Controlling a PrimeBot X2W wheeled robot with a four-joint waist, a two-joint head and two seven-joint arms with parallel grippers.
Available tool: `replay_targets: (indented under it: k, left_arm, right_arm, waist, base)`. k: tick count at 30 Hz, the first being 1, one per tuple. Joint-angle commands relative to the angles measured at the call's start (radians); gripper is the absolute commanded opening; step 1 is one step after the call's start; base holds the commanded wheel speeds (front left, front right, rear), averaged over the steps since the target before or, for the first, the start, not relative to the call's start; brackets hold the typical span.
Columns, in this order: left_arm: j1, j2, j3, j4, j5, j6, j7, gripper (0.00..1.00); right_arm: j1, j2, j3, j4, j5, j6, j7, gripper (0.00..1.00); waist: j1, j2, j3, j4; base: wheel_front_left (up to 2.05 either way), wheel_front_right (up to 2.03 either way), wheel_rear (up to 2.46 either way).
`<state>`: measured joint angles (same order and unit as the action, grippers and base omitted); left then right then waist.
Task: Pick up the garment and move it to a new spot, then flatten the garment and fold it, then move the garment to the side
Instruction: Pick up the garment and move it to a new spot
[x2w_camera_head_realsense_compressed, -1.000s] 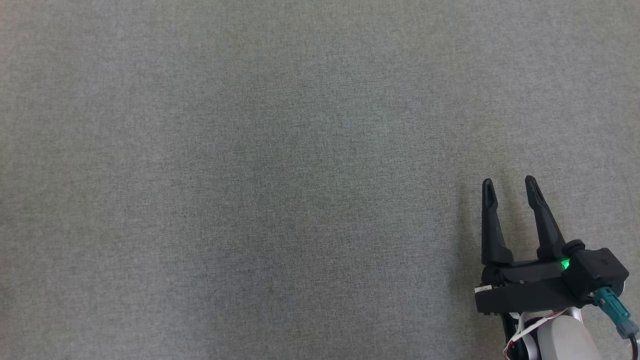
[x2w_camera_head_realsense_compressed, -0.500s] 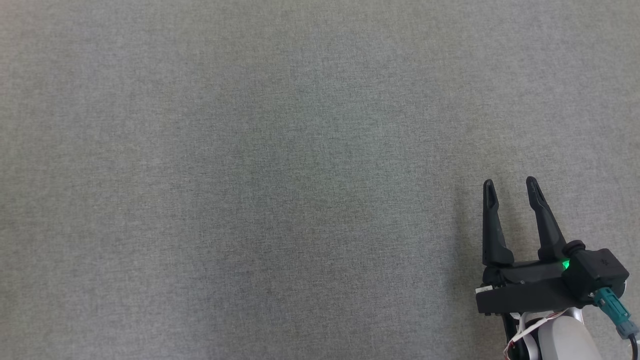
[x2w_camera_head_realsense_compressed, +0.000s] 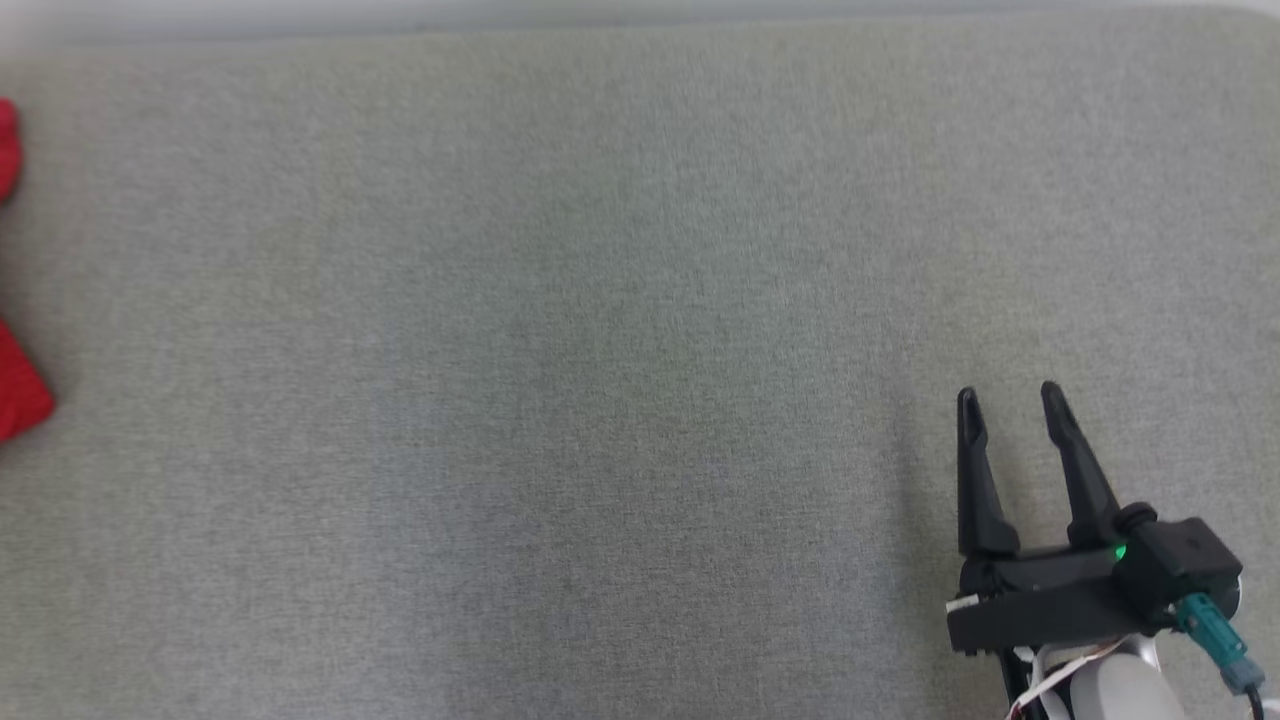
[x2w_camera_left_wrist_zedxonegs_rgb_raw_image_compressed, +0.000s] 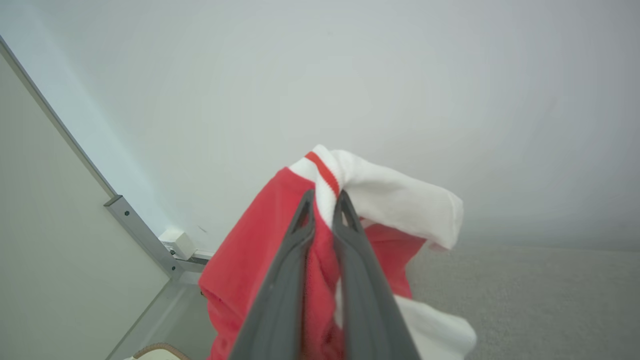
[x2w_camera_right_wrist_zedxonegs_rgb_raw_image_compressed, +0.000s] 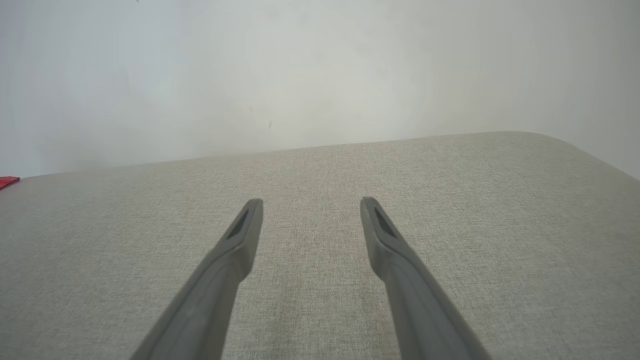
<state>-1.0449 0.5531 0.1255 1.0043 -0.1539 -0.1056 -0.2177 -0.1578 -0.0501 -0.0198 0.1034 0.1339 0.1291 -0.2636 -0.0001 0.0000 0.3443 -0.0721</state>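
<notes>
At the tips of my left gripper (x2w_camera_left_wrist_zedxonegs_rgb_raw_image_compressed: 324, 199), in the left wrist view, the garment (x2w_camera_left_wrist_zedxonegs_rgb_raw_image_compressed: 250, 265) is pinched tight: both fingers are pressed together on a fold of red cloth, just where a white ribbed band (x2w_camera_left_wrist_zedxonegs_rgb_raw_image_compressed: 395, 195) with a red stripe begins. The bundle's long axis runs from about one o'clock down to seven o'clock in that view. The white band rises past my fingertips and flops over towards three o'clock, while the red body trails back along both sides of my fingers to the bottom edge (a second white patch shows at about five o'clock). Behind it stand a pale wall (x2w_camera_left_wrist_zedxonegs_rgb_raw_image_compressed: 380, 75) and a metal rail (x2w_camera_left_wrist_zedxonegs_rgb_raw_image_compressed: 142, 232) at eight o'clock. From the head view, two red scraps of the same cloth sit at nine o'clock, cut by the frame edge, so I cannot tell which way it points there. My right gripper (x2w_camera_head_realsense_compressed: 1008, 400) is at about four o'clock in that view, well apart from the garment, fingers pointing to twelve and spread wide over the grey cloth surface (x2w_camera_head_realsense_compressed: 600, 350).
</notes>
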Motion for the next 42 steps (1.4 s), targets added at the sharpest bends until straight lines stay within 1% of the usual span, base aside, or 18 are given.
replay_targets:
  k: [1, 5, 9, 11, 12, 20, 24, 25, 26, 30, 35, 39, 42]
  left_arm:
    - [-0.020, -0.002, -0.007, -0.017, 0.004, -0.002, -0.009, 0.00]
    - [-0.069, -0.022, -0.054, -0.102, 0.026, -0.009, -0.024, 0.00]
    - [-0.102, -0.055, -0.097, -0.197, 0.016, -0.016, -0.018, 0.00]
    - [-0.114, -0.085, -0.120, -0.256, 0.006, -0.019, -0.001, 0.00]
    - [-0.116, -0.102, -0.138, -0.317, 0.001, -0.021, 0.021, 0.00]
    - [-0.085, -0.194, -0.232, -0.610, -0.011, -0.023, 0.134, 0.00]
    - [-0.072, -0.256, -0.279, -0.710, -0.026, -0.023, 0.185, 0.00]
    - [-0.070, -0.271, -0.290, -0.728, -0.032, -0.023, 0.195, 0.00]
    - [-0.070, -0.271, -0.290, -0.728, -0.032, -0.023, 0.195, 0.00]
    - [-0.068, -0.340, -0.343, -0.775, -0.058, -0.024, 0.219, 0.00]
    - [-0.063, -0.421, -0.403, -0.793, -0.076, -0.021, 0.224, 0.00]
    - [-0.039, -0.461, -0.438, -0.781, -0.104, -0.015, 0.214, 0.00]
    - [-0.002, -0.478, -0.465, -0.770, -0.128, -0.011, 0.208, 0.00]
  right_arm:
    - [0.023, 0.000, 0.003, 0.001, 0.007, 0.003, -0.001, 1.00]
    - [0.030, 0.000, 0.008, 0.008, 0.013, 0.003, -0.001, 1.00]
    - [0.042, 0.000, 0.010, 0.017, 0.024, 0.003, -0.001, 1.00]
    - [0.045, 0.000, 0.013, 0.019, 0.027, 0.003, -0.001, 1.00]
    - [0.054, 0.000, 0.016, 0.024, 0.034, 0.003, -0.001, 1.00]
    - [0.065, 0.000, 0.024, 0.034, 0.059, 0.003, 0.000, 1.00]
    - [0.071, 0.000, 0.026, 0.042, 0.072, 0.003, -0.001, 1.00]
    - [0.073, 0.000, 0.029, 0.044, 0.073, 0.003, -0.001, 1.00]
    - [0.073, 0.000, 0.029, 0.044, 0.073, 0.003, -0.001, 1.00]
    - [0.081, 0.000, 0.030, 0.054, 0.083, 0.003, 0.000, 1.00]
    - [0.082, 0.000, 0.027, 0.057, 0.090, 0.003, -0.001, 1.00]
    - [0.088, 0.001, 0.033, 0.060, 0.094, 0.003, 0.000, 1.00]
    - [0.088, 0.000, 0.029, 0.061, 0.094, 0.003, -0.001, 1.00]
  waist:
    - [0.0001, 0.0000, -0.031, 0.013]
    - [0.0001, 0.0000, -0.066, 0.013]
    - [0.0001, 0.0000, -0.098, -0.002]
    - [0.0001, 0.0000, -0.113, -0.013]
    - [0.0001, 0.0000, -0.126, -0.026]
    - [0.0001, 0.0000, -0.154, -0.094]
    - [0.0001, 0.0000, -0.163, -0.136]
    - [0.0001, 0.0000, -0.166, -0.147]
    - [0.0001, 0.0000, -0.166, -0.147]
    - [0.0001, 0.0000, -0.177, -0.189]
    - [0.0001, 0.0000, -0.183, -0.225]
    - [0.0001, 0.0000, -0.182, -0.240]
    - [0.0001, 0.0000, -0.179, -0.243]
  base:
    - [0.00, 0.00, 0.00]
    - [0.00, 0.00, 0.00]
    - [0.00, 0.00, 0.00]
    - [0.00, 0.00, 0.00]
    - [0.00, 0.00, 0.00]
    - [0.00, 0.00, 0.00]
    - [0.00, 0.00, 0.00]
    - [0.00, 0.00, 0.00]
    - [0.00, 0.00, 0.00]
    - [0.00, 0.00, 0.00]
    - [0.00, 0.00, 0.00]
    - [0.00, 0.00, 0.00]
    - [0.00, 0.00, 0.00]
